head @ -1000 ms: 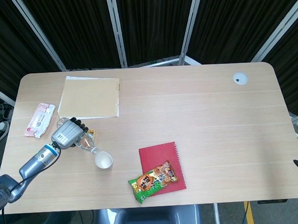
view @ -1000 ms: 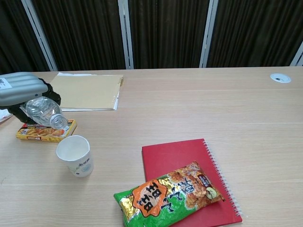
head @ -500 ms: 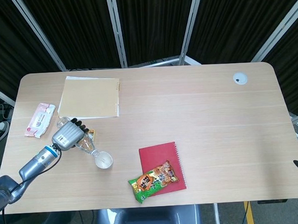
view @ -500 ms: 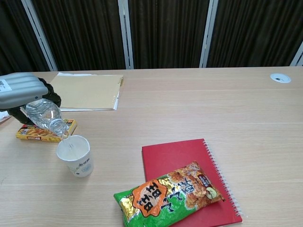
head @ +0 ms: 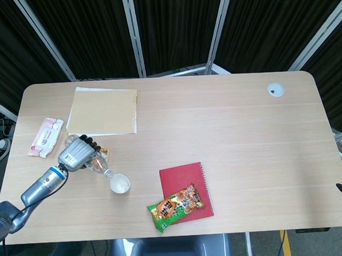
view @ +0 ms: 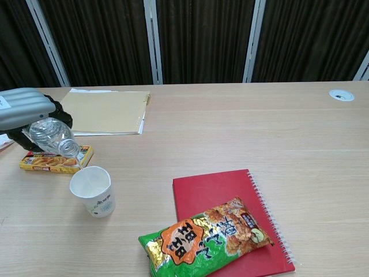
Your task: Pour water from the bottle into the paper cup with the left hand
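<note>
My left hand (head: pixel 76 155) (view: pixel 24 107) grips a clear plastic bottle (view: pixel 55 138) (head: pixel 96 164) at the table's left side. The bottle is tilted neck down toward a white paper cup (view: pixel 92 190) (head: pixel 119 183). Its mouth hangs just above and left of the cup's rim, and a thin stream of water runs into the cup. The cup stands upright on the table. My right hand shows at the right edge of the head view.
A yellow snack box (view: pixel 55 160) lies under the bottle. Behind it sits a tan folder (head: pixel 103 111). A pink wipes pack (head: pixel 44 136) lies at the far left. A red notebook (view: pixel 228 199) with a green snack bag (view: pixel 204 236) on it lies right of the cup.
The bottle's neck dipped toward the cup and water began to flow. Since half a second ago the bottle has lifted slightly, its mouth now a little farther from the rim.
</note>
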`<action>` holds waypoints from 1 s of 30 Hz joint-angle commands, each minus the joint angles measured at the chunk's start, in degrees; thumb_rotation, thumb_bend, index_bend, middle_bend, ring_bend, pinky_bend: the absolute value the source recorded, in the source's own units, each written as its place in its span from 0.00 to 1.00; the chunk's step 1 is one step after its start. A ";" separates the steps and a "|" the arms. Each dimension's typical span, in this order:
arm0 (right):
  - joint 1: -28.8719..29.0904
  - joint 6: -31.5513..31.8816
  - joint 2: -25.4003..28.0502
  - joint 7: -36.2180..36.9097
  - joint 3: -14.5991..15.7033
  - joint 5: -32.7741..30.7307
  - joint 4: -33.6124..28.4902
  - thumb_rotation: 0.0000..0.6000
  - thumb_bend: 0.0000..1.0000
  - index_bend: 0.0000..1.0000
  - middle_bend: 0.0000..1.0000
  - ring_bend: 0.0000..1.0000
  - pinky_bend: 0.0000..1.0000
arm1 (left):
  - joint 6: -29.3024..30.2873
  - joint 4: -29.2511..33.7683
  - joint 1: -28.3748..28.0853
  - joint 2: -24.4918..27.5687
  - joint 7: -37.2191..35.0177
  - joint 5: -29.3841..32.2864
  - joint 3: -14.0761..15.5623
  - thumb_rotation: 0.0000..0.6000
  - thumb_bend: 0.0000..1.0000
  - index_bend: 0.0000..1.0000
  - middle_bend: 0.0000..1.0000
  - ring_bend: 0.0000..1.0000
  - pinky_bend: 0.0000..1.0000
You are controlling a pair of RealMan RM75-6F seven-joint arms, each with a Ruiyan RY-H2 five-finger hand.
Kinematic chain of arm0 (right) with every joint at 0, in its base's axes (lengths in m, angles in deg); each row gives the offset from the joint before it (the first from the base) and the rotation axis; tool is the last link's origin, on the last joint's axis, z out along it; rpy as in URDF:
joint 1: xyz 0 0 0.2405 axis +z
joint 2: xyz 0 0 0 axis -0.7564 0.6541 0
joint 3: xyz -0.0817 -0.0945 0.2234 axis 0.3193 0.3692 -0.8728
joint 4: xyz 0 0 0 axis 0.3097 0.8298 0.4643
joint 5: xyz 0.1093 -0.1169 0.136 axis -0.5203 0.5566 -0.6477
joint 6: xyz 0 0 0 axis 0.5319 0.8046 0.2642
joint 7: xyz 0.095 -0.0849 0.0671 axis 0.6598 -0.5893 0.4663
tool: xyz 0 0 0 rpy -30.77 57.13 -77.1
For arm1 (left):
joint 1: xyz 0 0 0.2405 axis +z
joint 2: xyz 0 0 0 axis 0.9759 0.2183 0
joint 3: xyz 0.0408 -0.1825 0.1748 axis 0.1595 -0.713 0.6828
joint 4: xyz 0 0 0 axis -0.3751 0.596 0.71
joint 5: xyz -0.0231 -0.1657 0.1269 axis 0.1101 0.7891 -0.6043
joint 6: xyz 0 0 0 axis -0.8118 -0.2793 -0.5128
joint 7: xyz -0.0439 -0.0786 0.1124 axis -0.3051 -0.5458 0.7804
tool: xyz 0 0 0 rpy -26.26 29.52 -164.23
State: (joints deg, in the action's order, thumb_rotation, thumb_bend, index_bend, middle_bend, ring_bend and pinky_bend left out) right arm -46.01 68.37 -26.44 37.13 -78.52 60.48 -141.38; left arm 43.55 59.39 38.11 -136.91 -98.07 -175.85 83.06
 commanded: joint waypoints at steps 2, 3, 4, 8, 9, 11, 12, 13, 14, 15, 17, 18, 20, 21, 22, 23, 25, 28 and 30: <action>0.02 -0.09 -0.04 -0.03 0.01 -0.04 -0.02 1.00 0.00 0.00 0.00 0.00 0.00 | 0.90 1.53 0.63 0.78 -8.66 1.24 -0.23 1.00 0.65 0.61 0.50 0.36 0.36; 0.03 -0.09 -0.05 -0.06 0.03 -0.01 -0.02 1.00 0.00 0.00 0.00 0.00 0.00 | 1.20 1.92 0.65 1.06 -10.16 1.30 -0.26 1.00 0.64 0.61 0.50 0.36 0.36; 0.03 -0.09 -0.05 -0.08 0.03 0.01 -0.04 1.00 0.00 0.00 0.00 0.00 0.00 | 1.38 2.22 0.66 1.23 -11.15 1.39 -0.32 1.00 0.64 0.61 0.50 0.36 0.36; 0.03 -0.05 -0.01 -0.17 0.03 0.05 -0.17 1.00 0.00 0.00 0.00 0.00 0.00 | 1.62 5.01 0.65 2.40 -17.80 2.83 -1.27 1.00 0.64 0.61 0.50 0.36 0.36; 0.04 -0.06 -0.02 -0.18 0.04 0.06 -0.20 1.00 0.00 0.00 0.00 0.00 0.00 | 1.37 6.02 0.60 2.76 -19.64 3.42 -1.65 1.00 0.64 0.61 0.50 0.36 0.36; 0.08 -0.15 -0.02 -0.15 0.03 0.04 -0.22 1.00 0.00 0.00 0.00 0.00 0.00 | -0.43 10.18 0.33 3.82 -26.79 6.01 -3.10 1.00 0.63 0.61 0.50 0.36 0.36; 0.12 -0.25 -0.03 -0.13 0.04 0.03 -0.21 1.00 0.00 0.00 0.00 0.00 0.00 | -1.64 12.30 -0.15 4.66 -30.01 7.08 -3.82 1.00 0.63 0.61 0.50 0.36 0.36; 0.15 -0.29 -0.03 -0.17 0.04 0.04 -0.19 1.00 0.00 0.00 0.00 0.00 0.00 | -2.26 13.60 -0.43 5.03 -31.89 7.83 -4.43 1.00 0.63 0.61 0.50 0.36 0.36; 0.18 -0.31 -0.03 -0.22 0.04 0.06 -0.17 1.00 0.00 0.00 0.00 0.00 0.00 | -2.62 14.52 -0.58 5.18 -33.19 8.36 -4.86 1.00 0.63 0.61 0.50 0.36 0.36; 0.19 -0.34 -0.05 -0.26 0.05 0.07 -0.15 1.00 0.00 0.00 0.00 0.00 0.00 | -2.98 15.48 -0.72 5.32 -34.62 8.95 -5.35 1.00 0.63 0.61 0.50 0.36 0.36; 0.25 -0.40 -0.09 -0.32 0.04 0.08 -0.11 1.00 0.00 0.00 0.00 0.00 0.00 | -4.16 18.54 -1.22 5.76 -39.09 10.69 -6.89 1.00 0.63 0.61 0.50 0.36 0.36; 0.29 -0.46 -0.12 -0.35 0.04 0.07 -0.10 1.00 0.00 0.00 0.00 0.00 0.00 | -4.61 19.70 -1.51 5.90 -40.75 11.45 -7.70 1.00 0.63 0.61 0.50 0.36 0.36; 0.38 -0.62 -0.17 -0.39 0.07 0.09 -0.08 1.00 0.00 0.00 0.00 0.00 0.00 | -5.01 21.22 -2.07 5.39 -42.51 13.02 -9.58 1.00 0.63 0.61 0.50 0.36 0.36; 0.44 -0.74 -0.19 -0.41 0.09 0.10 -0.04 1.00 0.00 0.00 0.00 0.00 0.00 | -5.38 21.99 -2.34 4.84 -43.15 14.14 -10.68 1.00 0.63 0.62 0.50 0.36 0.36; 0.50 -0.86 -0.23 -0.41 0.11 0.11 0.00 1.00 0.00 0.00 0.00 0.00 0.00 | -5.97 22.72 -2.59 4.25 -43.69 15.29 -11.65 1.00 0.62 0.62 0.50 0.36 0.36; 0.53 -0.96 -0.24 -0.42 0.12 0.08 0.05 1.00 0.00 0.00 0.00 0.00 0.00 | -6.69 23.38 -2.84 3.71 -44.08 16.33 -12.44 1.00 0.63 0.62 0.50 0.36 0.36; 0.59 -1.16 -0.30 -0.42 0.13 -0.04 0.18 1.00 0.00 0.00 0.00 0.00 0.00 | -8.28 24.27 -3.35 2.25 -44.21 18.35 -13.82 1.00 0.63 0.61 0.50 0.36 0.36; 0.66 -1.46 -0.37 -0.25 0.10 -0.33 0.41 1.00 0.00 0.00 0.00 0.00 0.00 | -10.19 24.46 -4.03 -0.21 -43.80 20.18 -14.99 1.00 0.62 0.61 0.50 0.36 0.37; 0.70 -1.73 -0.41 -0.16 0.06 -0.63 0.62 1.00 0.00 0.00 0.00 0.00 0.00 | -11.15 24.34 -4.34 -1.45 -43.89 20.78 -15.27 1.00 0.62 0.61 0.50 0.36 0.37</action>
State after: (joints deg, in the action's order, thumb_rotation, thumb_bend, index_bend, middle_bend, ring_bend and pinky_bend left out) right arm -45.33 66.74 -26.82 36.93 -78.44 59.95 -140.84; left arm 33.27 83.59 34.25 -137.38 -141.84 -155.83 68.35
